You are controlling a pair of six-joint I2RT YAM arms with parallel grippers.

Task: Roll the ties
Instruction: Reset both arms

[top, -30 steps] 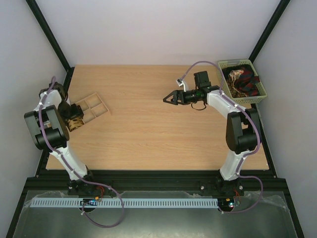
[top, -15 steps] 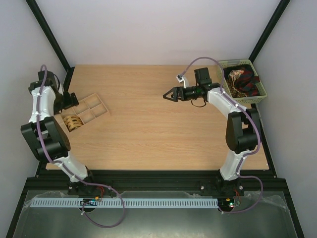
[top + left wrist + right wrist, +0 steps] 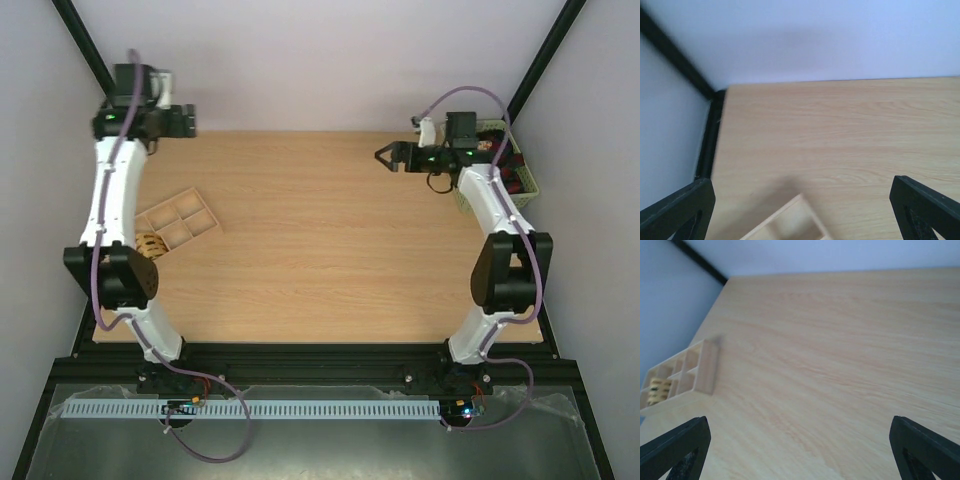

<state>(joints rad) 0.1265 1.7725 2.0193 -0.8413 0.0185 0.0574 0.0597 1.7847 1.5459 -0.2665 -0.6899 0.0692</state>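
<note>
A rolled tan-yellow tie with dark spots (image 3: 148,245) sits in the near-left compartment of a wooden divided tray (image 3: 190,210). It also shows in the right wrist view (image 3: 657,389) inside that tray (image 3: 700,367). Dark red and patterned ties (image 3: 512,168) lie in a green basket (image 3: 527,190) at the back right, mostly hidden by the right arm. My left gripper (image 3: 185,120) is open and empty, high over the table's back-left corner. My right gripper (image 3: 385,157) is open and empty, above the table just left of the basket.
The tray's far corner (image 3: 792,222) shows at the bottom of the left wrist view. Black frame posts (image 3: 95,65) stand at both back corners. White walls close in the back and sides. Purple cables (image 3: 470,95) loop over the arms.
My left arm has swung up from the tray to the back-left corner, leaving the rolled tie in its compartment. My right gripper has drawn back to the right, toward the basket.
</note>
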